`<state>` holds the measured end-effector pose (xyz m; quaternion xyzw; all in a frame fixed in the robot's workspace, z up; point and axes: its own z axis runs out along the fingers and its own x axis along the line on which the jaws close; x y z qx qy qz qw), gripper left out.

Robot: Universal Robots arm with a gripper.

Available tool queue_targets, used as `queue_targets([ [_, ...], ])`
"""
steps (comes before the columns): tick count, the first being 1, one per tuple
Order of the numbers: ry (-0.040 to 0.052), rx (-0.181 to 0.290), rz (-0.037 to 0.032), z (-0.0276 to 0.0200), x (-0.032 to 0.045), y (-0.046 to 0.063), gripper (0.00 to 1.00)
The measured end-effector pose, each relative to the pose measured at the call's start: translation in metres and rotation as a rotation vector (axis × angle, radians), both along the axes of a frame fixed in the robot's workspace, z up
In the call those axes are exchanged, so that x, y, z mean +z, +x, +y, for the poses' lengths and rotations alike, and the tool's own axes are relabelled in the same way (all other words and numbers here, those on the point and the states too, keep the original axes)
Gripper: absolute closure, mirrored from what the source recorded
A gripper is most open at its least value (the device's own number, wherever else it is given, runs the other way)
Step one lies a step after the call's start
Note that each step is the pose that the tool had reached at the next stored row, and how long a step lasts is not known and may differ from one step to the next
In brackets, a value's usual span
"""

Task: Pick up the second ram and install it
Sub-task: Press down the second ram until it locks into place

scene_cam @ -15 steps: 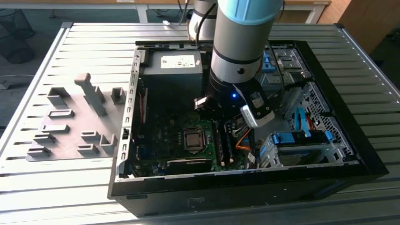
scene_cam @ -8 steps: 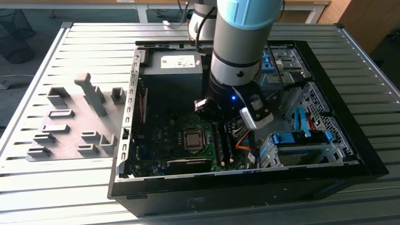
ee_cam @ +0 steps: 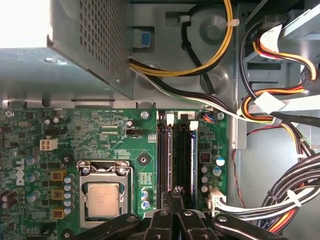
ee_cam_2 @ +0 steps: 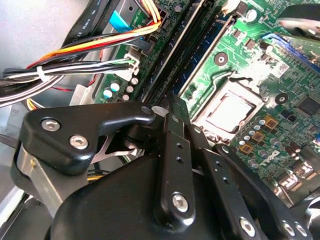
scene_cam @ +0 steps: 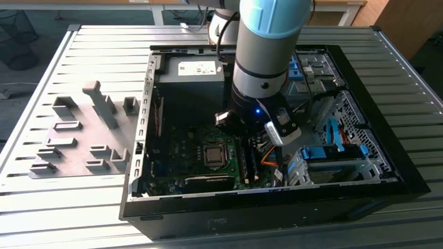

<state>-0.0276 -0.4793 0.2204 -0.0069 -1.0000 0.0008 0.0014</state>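
Grey slatted table [scene_cam: 83,207] carries an open computer case [scene_cam: 387,171]. Inside it, the tool [ee_cam: 176,197] stands over the memory slots [ee_cam: 176,150], its fingers closed together on the second ram's [ee_cam: 177,189] edge. Pressing should probably stay straight and even.

A green motherboard [ee_cam: 115,145] with a silver processor [ee_cam: 103,199] is shown. Black memory slots [ee_cam: 176,155] are seen beside it. Yellow, orange, red, black and white wires [ee_cam: 270,107] are bundled. The arm [scene_cam: 270,31] is coloured pale blue and grey; the gripper [ee_cam_2: 175,115] is black.
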Motion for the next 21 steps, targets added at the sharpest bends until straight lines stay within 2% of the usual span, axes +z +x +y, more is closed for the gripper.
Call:
queue_targets([
  [5,-0.0011,0.0,0.0004,0.0,-0.0067,0.0,0.89],
  [8,-0.0025,0.0,0.001,0.0003,-0.0058,0.0,0.89],
  [9,-0.0005,0.0,0.0001,0.0003,-0.0048,0.0,0.89],
  [11,0.0038,0.0,-0.0012,0.0006,0.0,0.0,0.89],
  [13,0.0009,0.0,-0.0002,0.0002,0.0085,0.0,0.89],
  [17,0.0008,0.0,-0.0002,0.0001,0.0213,0.0,0.89],
  [21,0.0011,0.0,-0.0003,0.0002,0.0231,0.0,0.89],
])
